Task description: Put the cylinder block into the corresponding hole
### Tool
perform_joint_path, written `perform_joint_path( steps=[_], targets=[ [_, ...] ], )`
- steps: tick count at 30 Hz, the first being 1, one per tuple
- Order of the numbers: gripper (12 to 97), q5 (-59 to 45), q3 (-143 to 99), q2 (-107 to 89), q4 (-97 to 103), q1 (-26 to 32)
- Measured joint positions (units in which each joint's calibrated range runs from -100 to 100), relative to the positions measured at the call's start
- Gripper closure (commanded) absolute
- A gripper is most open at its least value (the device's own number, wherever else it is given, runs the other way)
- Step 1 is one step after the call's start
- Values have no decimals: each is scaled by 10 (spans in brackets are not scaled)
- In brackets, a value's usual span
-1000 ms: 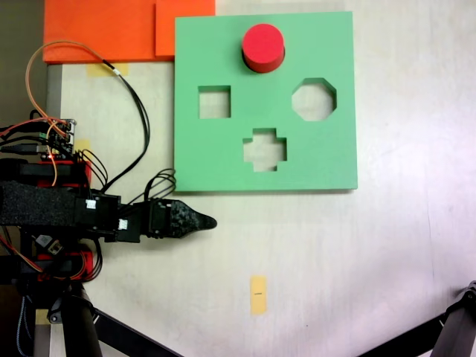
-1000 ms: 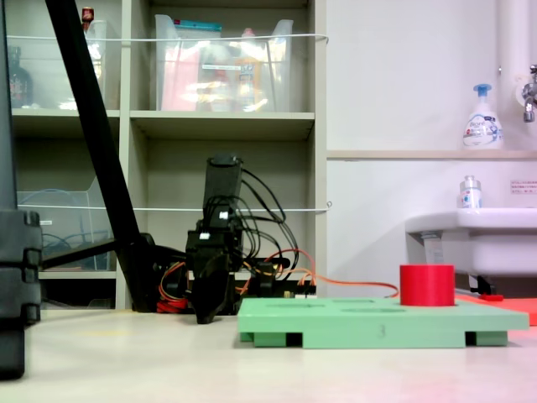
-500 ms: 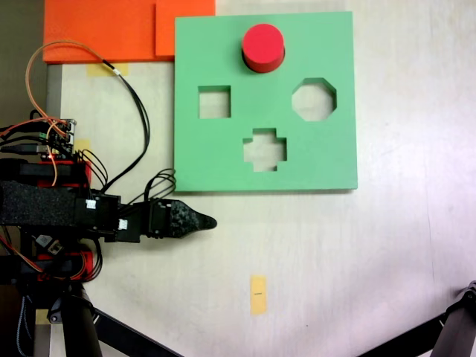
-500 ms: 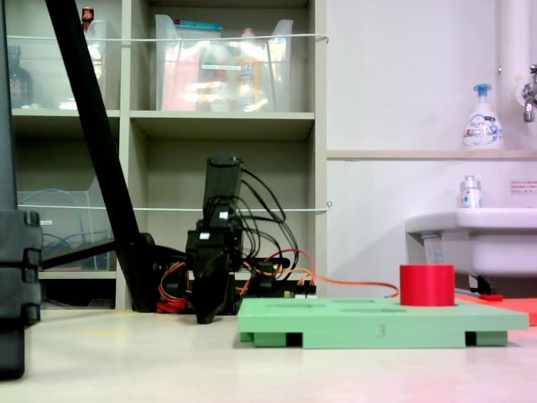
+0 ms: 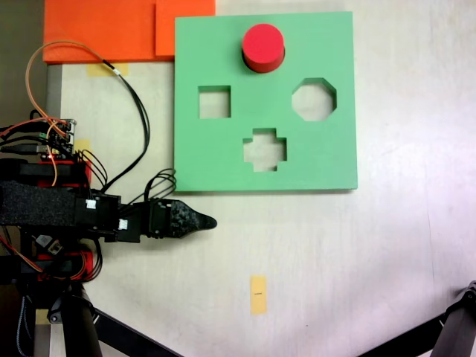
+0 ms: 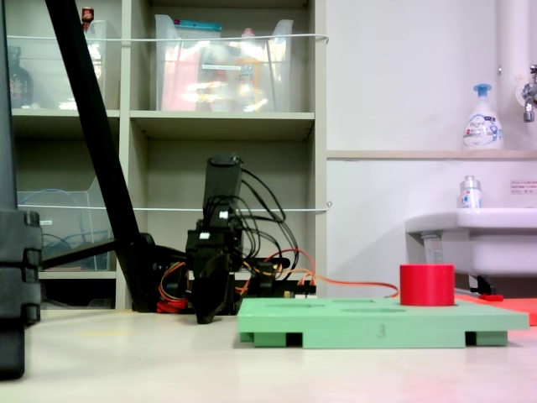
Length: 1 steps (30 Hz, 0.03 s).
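**Red cylinder upright on the green board**

Pale tabletop (image 5: pixel 372 253) carries a square green foam board (image 5: pixel 223 156) with square, octagonal and cross cut-outs. On it the cylinder block (image 5: pixel 263 47) stands upright near the far edge (its base hides whatever lies beneath). Well apart, the hand (image 5: pixel 207 222) rests low beside the board's near edge, holding nothing; whether its jaws are parted I cannot tell.

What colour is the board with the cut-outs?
Green. The board shows best in the fixed view from above.
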Motion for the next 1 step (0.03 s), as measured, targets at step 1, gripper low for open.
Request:
perform_joint_path(
  steps=[1],
  targets=[
    [588, 0, 0, 0, 0, 0]
  ],
)
